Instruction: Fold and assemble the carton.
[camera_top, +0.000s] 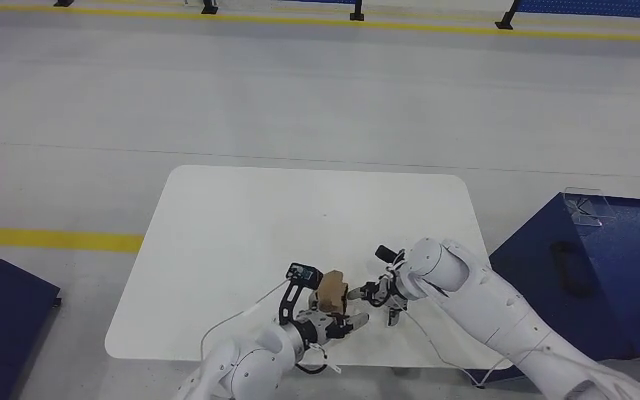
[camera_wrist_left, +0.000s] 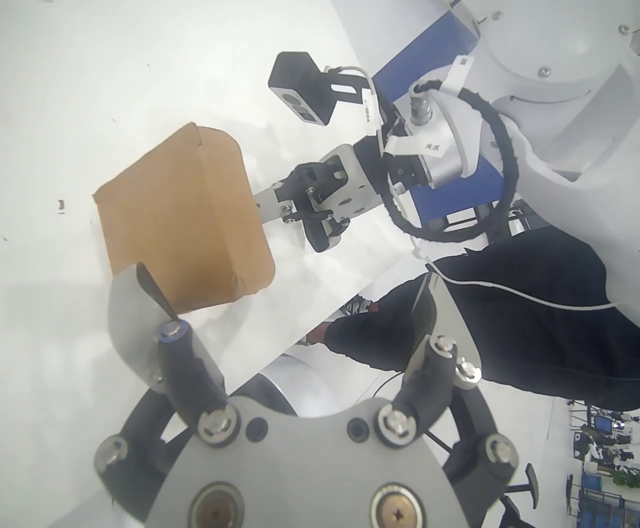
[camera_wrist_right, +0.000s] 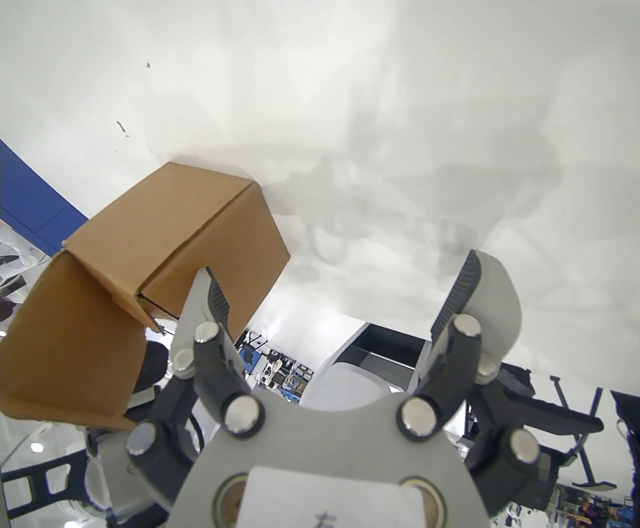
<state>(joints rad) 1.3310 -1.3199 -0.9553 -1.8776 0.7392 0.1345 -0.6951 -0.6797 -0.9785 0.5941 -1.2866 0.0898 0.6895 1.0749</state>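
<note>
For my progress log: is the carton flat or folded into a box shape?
Folded up: the carton shows panels meeting at creased corners; one end flap is open.

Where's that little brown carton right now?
In the top view the carton is near the table's front edge, on the robot's side, between the open left hand and the open right hand.

A workshop hall with grey floor (camera_top: 300, 100), yellow lines (camera_top: 70, 240), blue partitions (camera_top: 560, 265).
</note>
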